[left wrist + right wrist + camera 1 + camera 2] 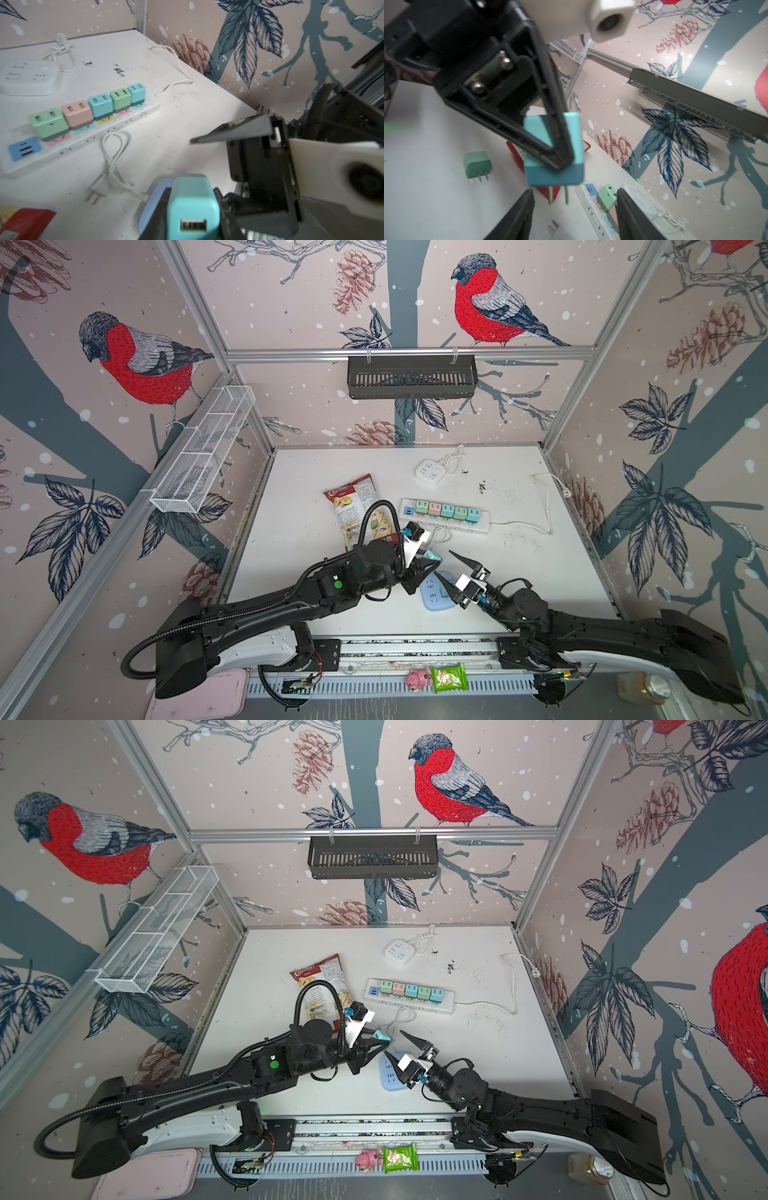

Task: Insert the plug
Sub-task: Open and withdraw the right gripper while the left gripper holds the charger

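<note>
I have the left gripper (427, 561) clamped on the teal charger plug (433, 556), one finger flat against each side of its body. The plug hangs clear of the table (540, 572) near the front middle. In the right wrist view its two metal prongs point down at the tabletop. In the left wrist view its USB port faces the camera.

The light blue socket block (432, 598) lies on the table just on the near side of the plug, partly under both grippers. I cannot tell how high the prongs are above it.

The right gripper (443, 563) sits just beside the plug with its fingers spread wide and nothing between them. They do not touch the plug.

Further back, the long white power strip (478, 526) carries five coloured adapters in a row. A loose white cable (113, 153) with a two-pin plug lies in front of it. A chip bag (353, 499) lies to its left, partly under the left arm. A green charger (477, 164) lies on its side on the table.
</note>
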Tool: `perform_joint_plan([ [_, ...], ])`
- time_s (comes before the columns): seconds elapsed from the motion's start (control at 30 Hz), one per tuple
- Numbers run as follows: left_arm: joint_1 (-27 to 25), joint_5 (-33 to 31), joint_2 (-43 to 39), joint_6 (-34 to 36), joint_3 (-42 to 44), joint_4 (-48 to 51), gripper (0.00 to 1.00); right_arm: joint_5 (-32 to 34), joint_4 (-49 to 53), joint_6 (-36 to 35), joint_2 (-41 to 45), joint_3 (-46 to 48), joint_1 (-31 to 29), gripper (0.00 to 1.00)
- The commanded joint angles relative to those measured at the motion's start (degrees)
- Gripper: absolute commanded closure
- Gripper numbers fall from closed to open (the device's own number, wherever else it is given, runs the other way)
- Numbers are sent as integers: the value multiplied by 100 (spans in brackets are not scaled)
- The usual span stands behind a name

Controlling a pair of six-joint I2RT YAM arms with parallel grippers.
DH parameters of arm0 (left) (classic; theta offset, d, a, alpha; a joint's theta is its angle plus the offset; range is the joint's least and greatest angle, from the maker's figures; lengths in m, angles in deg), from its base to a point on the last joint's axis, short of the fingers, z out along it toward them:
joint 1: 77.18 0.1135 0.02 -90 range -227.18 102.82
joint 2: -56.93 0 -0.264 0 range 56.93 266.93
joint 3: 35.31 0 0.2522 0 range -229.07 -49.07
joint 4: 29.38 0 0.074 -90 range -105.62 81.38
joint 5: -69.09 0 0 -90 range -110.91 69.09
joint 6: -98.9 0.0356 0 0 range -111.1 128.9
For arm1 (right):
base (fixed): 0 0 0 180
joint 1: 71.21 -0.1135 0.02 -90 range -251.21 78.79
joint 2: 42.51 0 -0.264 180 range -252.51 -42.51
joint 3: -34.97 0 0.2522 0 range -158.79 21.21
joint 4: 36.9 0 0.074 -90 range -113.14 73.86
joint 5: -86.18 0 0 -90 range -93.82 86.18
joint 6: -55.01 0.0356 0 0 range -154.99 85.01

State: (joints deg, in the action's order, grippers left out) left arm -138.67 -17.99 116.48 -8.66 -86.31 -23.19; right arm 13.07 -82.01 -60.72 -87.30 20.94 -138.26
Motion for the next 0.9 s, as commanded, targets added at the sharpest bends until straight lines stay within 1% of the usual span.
perform_joint_plan([
  [0.0, 181, -313, -248, 332, 202, 39, 100, -7, -199, 373, 220, 345, 301, 33],
  [0.1, 182, -760, -462, 658, 419, -7, 100, -31, -314, 675, 524, 524, 740, 33],
  [0.17, 174, -873, -542, 963, 526, -29, 100, 80, -319, 968, 709, 594, 1111, 33],
  [0.27, 175, -602, -575, 1435, 659, -96, 100, 625, -261, 1628, 881, 623, 1804, 32],
  [0.33, 173, -526, -522, 1554, 734, -172, 100, 831, -158, 2204, 954, 625, 2368, 27],
  [0.43, 173, -348, -327, 1739, 797, -287, 100, 395, 218, 2977, 1050, 541, 3279, 23],
  [0.53, 173, 4, 17, 1863, 726, -284, 100, -137, 375, 3474, 1000, 479, 3946, 23],
  [0.6, 173, 350, 320, 1959, 622, -272, 100, -358, 386, 3610, 894, 437, 4148, 22],
  [0.7, 164, 768, 844, 2123, 424, -267, 100, -427, 388, 3654, 654, 337, 4173, 23],
  [0.8, 58, 890, 1423, 2251, 20, 0, 100, -532, 431, 3657, 239, 125, 4174, 23],
  [0.87, -76, 793, 1738, 2299, -185, 144, 100, -623, 509, 3628, -66, -57, 4174, 25],
])
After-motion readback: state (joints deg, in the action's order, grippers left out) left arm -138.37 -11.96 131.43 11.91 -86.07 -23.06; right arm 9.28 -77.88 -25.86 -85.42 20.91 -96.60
